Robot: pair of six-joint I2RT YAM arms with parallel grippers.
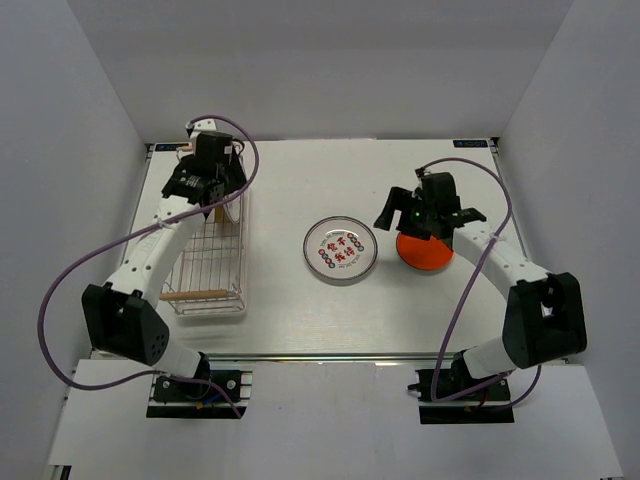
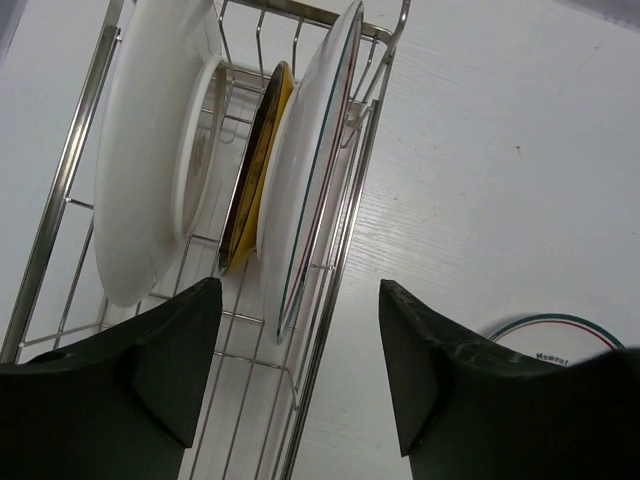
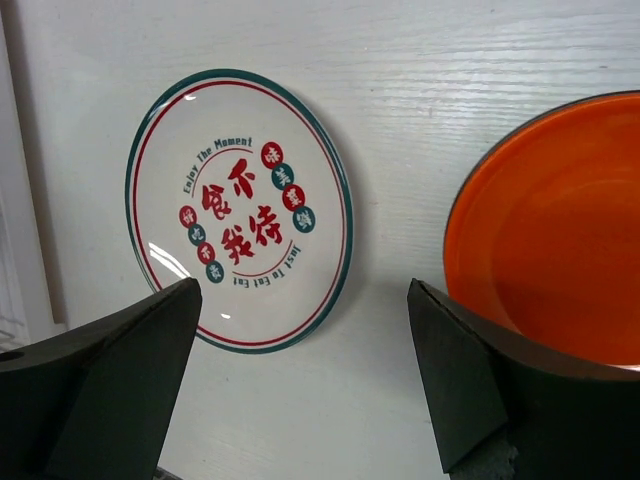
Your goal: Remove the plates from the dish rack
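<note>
Crowded rack, open table
Upright plates [image 2: 310,180] stand close together in the dish rack [image 1: 205,265]; we see bare table [image 1: 280,310] beside it.

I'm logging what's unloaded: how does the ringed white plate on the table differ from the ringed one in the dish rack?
The table plate lies flat, face up; the rack plate stands on edge in the dish rack. The table plate shows red characters; the rack plate is seen nearly edge-on, so any print is hidden. Both are white with teal and red rim lines.
</note>
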